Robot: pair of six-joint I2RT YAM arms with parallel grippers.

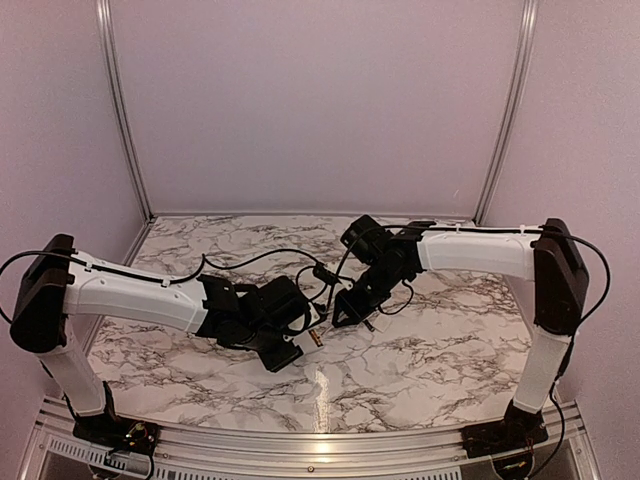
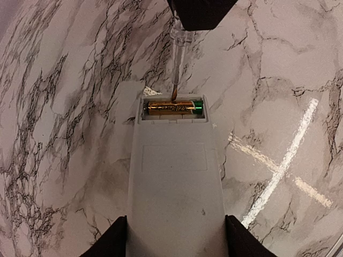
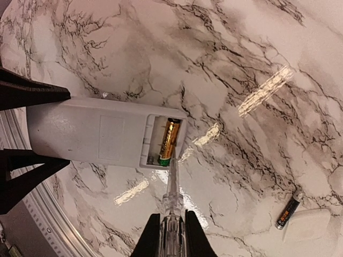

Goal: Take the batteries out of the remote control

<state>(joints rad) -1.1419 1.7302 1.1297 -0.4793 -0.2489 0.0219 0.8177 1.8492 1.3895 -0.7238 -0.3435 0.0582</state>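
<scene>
The left arm reaches low from its base toward the middle of the marble counter [image 3: 241,53]. Its left hand [image 2: 176,235] is clamped on the near end of the white remote control [image 2: 174,176], a dark finger against each long edge. The remote lies back-up with its open compartment at the far end.

The right arm bends at a high elbow, and its forearm slopes down and inward to meet the remote. Its right hand [image 3: 172,230] is closed around a clear-shafted tool [image 3: 172,193], whose tip touches the gold battery [image 2: 172,108]. That battery is the only 1 in the compartment and lies crosswise.

A 2nd, dark battery [image 3: 288,211] lies loose on the counter, just beside a small white cover piece [image 3: 310,225] and well apart from the remote.
</scene>
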